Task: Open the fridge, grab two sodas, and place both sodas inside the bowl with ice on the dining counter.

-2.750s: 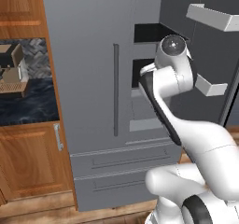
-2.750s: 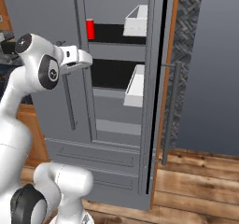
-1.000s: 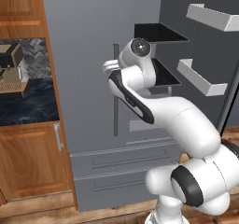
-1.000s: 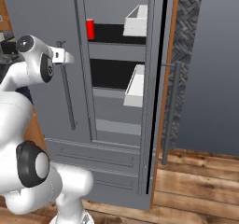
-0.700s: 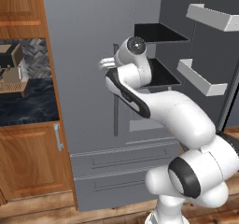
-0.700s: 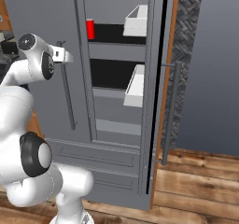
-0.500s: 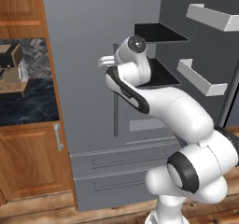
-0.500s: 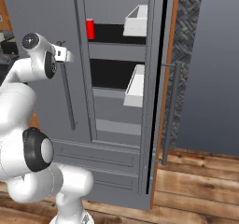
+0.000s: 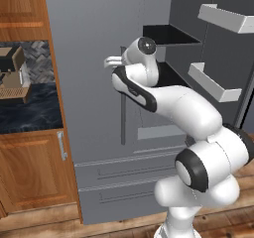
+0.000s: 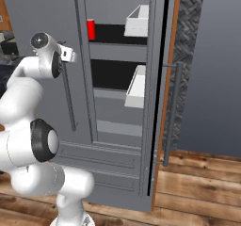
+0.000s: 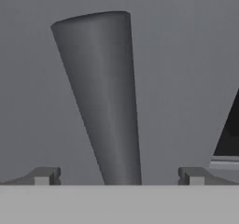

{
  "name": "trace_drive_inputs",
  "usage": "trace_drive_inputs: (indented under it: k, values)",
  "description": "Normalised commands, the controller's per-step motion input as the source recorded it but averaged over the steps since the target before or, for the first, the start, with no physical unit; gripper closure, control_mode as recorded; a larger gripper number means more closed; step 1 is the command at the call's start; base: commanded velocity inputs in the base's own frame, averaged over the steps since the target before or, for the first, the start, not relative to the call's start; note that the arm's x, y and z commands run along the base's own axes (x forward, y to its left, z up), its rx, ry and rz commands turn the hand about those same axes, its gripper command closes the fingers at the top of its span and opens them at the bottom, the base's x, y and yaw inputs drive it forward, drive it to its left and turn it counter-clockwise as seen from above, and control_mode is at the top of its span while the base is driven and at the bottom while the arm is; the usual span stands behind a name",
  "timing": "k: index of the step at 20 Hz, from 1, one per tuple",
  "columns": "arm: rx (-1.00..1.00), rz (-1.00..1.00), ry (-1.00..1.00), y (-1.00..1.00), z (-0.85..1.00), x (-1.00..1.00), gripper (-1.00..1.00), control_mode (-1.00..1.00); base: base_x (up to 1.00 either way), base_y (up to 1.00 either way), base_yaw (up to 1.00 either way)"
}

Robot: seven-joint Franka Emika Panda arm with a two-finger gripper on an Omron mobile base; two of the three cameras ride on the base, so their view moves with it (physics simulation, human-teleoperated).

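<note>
- Swinging left from the fridge's (image 9: 99,58) open right half, the arm now puts its gripper (image 11: 119,176) at the left door's bar handle (image 11: 105,97).
- Jaws stand wide, holding nothing — the upright handle sits between the fingertips (image 11: 44,175), its long axis vertical.
- One soda (image 10: 91,29) stands on the upper shelf inside the fridge, right of that handle.
</note>
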Motion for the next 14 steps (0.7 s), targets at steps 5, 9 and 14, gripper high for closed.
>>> trace_drive_inputs:
  k: [5, 9, 14]
  values:
    - [0.02, 0.0, 0.0, 0.02, -0.15, 0.21, 1.0, -1.0, 0.0, 0.0, 0.0]
    - [0.05, 0.0, 0.0, 0.11, -0.08, 0.29, 1.0, -1.0, 0.0, 0.0, 0.0]
    - [0.04, 0.01, 0.0, 0.19, -0.02, 0.1, 1.0, -1.0, 0.0, 0.0, 0.0]
